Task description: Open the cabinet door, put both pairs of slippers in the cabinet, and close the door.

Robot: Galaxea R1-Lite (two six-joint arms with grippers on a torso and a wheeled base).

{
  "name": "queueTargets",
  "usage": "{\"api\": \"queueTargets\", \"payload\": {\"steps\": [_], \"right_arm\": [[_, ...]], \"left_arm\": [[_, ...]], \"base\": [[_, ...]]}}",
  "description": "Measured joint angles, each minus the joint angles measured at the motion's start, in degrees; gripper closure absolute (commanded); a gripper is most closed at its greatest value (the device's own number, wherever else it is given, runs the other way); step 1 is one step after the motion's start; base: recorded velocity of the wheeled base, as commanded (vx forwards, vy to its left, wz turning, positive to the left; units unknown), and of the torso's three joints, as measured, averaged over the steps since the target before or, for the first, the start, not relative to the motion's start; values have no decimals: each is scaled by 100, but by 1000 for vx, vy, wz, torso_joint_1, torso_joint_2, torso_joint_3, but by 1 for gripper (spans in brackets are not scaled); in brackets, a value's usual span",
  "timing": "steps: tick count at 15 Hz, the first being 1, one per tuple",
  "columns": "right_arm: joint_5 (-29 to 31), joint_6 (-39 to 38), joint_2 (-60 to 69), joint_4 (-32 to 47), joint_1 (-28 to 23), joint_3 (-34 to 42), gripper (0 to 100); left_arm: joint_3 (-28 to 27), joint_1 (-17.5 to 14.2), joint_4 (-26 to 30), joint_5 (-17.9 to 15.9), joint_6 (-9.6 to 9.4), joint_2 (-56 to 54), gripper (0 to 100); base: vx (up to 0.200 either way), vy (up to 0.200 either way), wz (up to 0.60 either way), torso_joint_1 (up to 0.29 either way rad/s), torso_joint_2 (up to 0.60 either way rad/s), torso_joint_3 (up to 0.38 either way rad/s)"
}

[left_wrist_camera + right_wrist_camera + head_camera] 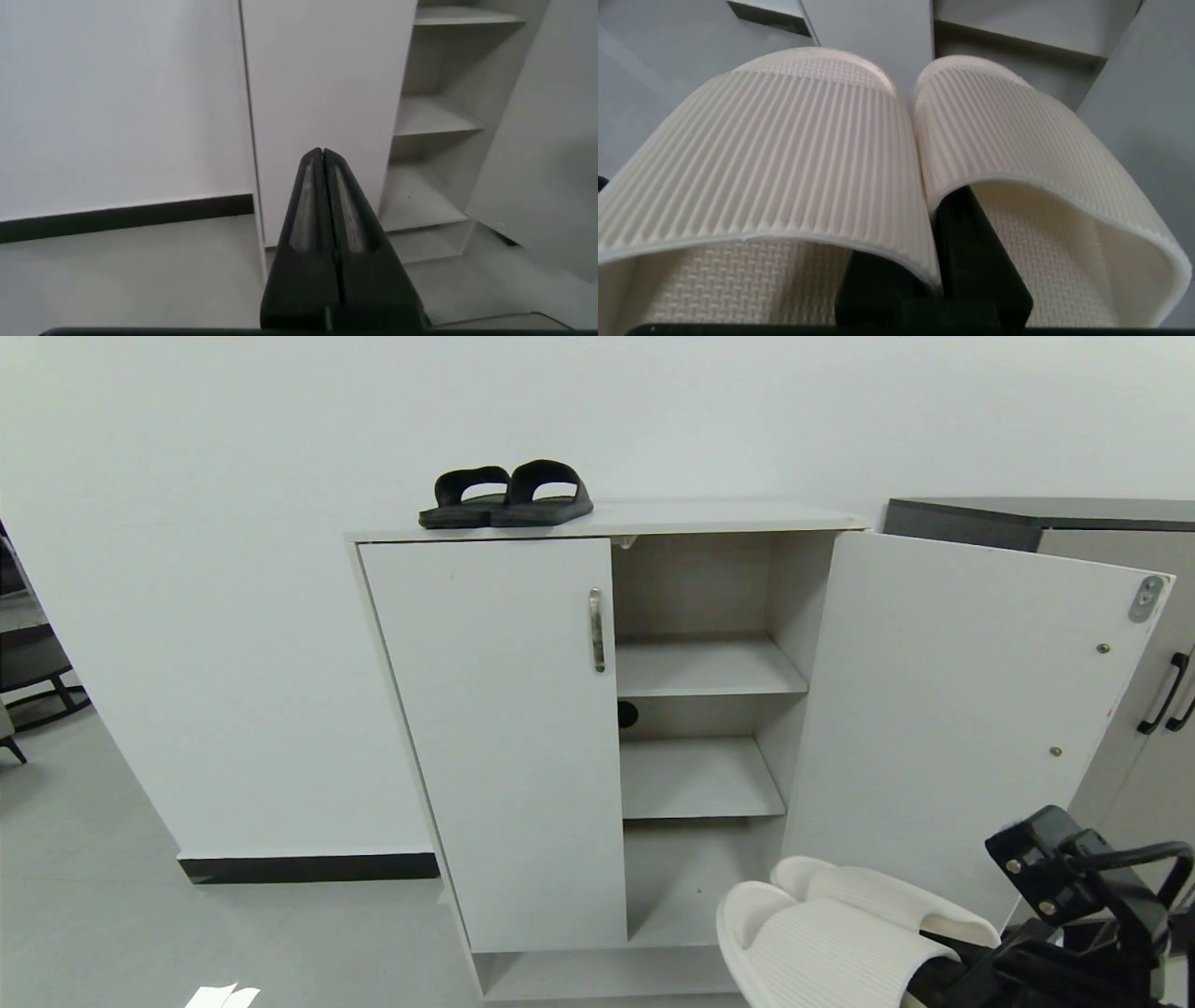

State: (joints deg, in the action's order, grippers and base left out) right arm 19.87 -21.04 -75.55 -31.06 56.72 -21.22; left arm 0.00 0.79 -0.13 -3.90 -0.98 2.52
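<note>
The right gripper (924,269) is clamped on the pair of white slippers (840,933). One black finger (969,233) shows in the gap between the two ribbed straps, and the rest of the gripper sits under the strap beside it, so the two slippers are pinched side by side where their inner edges touch. The pair hangs low in front of the cabinet (728,518), toes towards its open side, just off the lower part of the right door (952,709), which is swung wide open.

The left gripper (322,173) has its two fingers pressed flat together with nothing between them. It hovers above the floor, facing the lower cabinet.

The left door (495,737) is shut, and its metal handle (597,630) is upright at the inner edge. Behind the open door, two bare shelves (705,667) divide the interior. The black slippers (509,497) lie side by side on the cabinet's top, above the shut door. A dark-topped cabinet (1036,511) stands just beyond the open door.
</note>
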Motion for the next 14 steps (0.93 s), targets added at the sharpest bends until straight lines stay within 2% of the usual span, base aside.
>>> {"api": "queueTargets", "payload": {"steps": [1,2,3,5,8,14], "right_arm": [[0,-4,-72,-101,2,-5,100],[2,-9,-150,-191,5,-5,100],[2,-28,-254,-299,2,4,100],[10,-129,-634,-638,-26,-29,100],[183,-439,-1574,-1369,-88,-330,100],[1165,-578,-3243,-1613,-741,-1360,100]], "left_arm": [[0,-33,21,11,-126,-90,100],[0,-52,32,-272,-176,-140,100],[0,-66,34,-360,-169,-179,100],[0,-74,34,-107,105,-219,100],[0,-77,32,-67,100,-245,100],[0,-79,29,-77,82,-255,100]], "base": [[0,0,0,0,0,0],[0,0,0,0,0,0],[0,0,0,0,0,0],[0,0,0,0,0,0],[0,0,0,0,0,0],[0,0,0,0,0,-13]]}}
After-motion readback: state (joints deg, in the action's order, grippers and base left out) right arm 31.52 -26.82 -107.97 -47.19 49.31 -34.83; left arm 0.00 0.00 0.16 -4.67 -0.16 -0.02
